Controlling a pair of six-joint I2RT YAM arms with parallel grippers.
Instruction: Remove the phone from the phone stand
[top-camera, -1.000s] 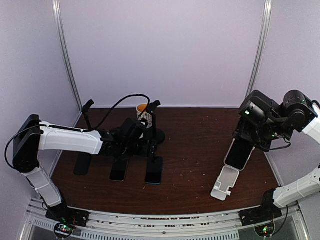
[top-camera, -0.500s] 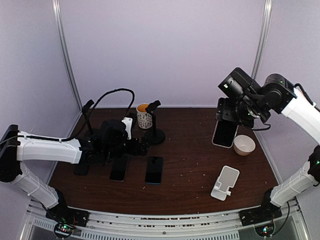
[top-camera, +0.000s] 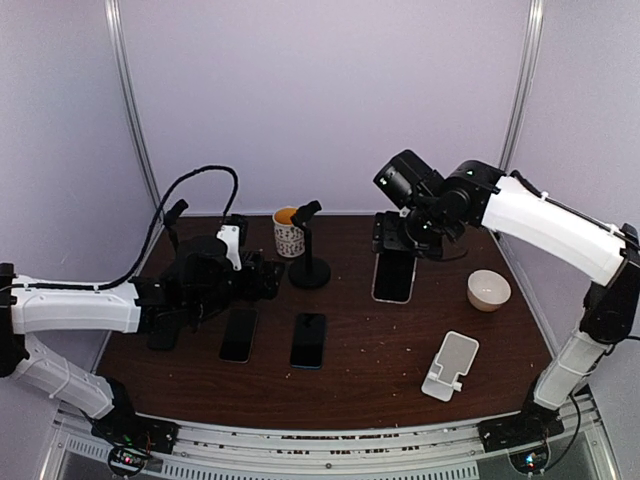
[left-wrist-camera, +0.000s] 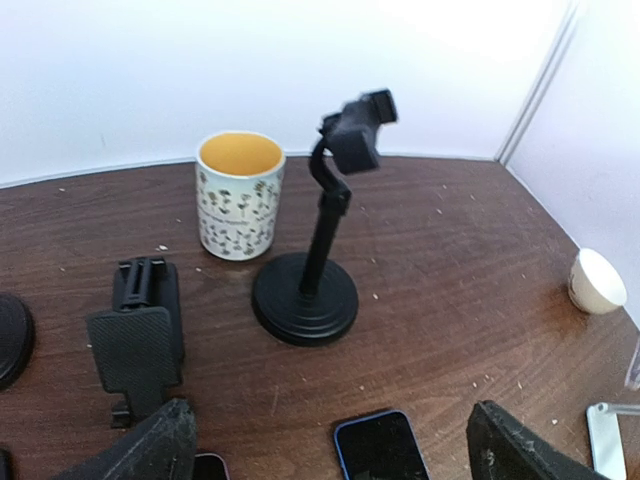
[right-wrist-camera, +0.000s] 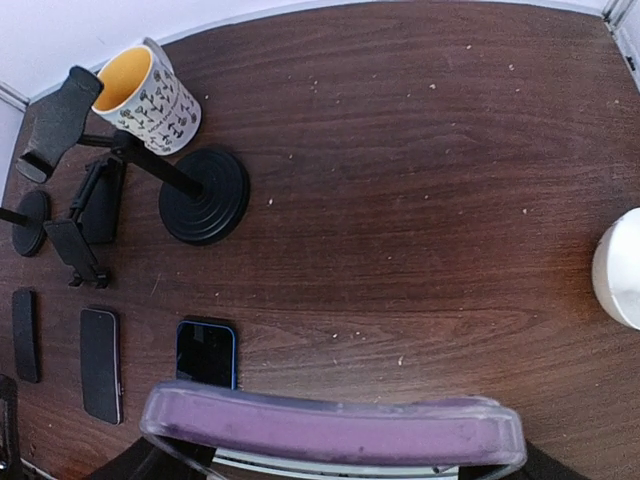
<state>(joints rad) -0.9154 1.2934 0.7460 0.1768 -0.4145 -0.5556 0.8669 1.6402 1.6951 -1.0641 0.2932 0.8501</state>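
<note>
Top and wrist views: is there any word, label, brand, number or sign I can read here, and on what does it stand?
No readable text in any view.
mug: a printed pattern of small plant-like drawings, no letters.
flat phones on the table: screens dark, nothing shown.
purple-cased phone: only its edge and face show, with no marking.
white phone stand: plain.

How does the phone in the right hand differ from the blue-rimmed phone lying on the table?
The held phone stands upright, gripped in the right hand; the blue-rimmed phone lies flat on the table, untouched. The held phone shows a pale lilac case; the blue-rimmed phone shows a dark face. Both are slim slabs of similar shape.
</note>
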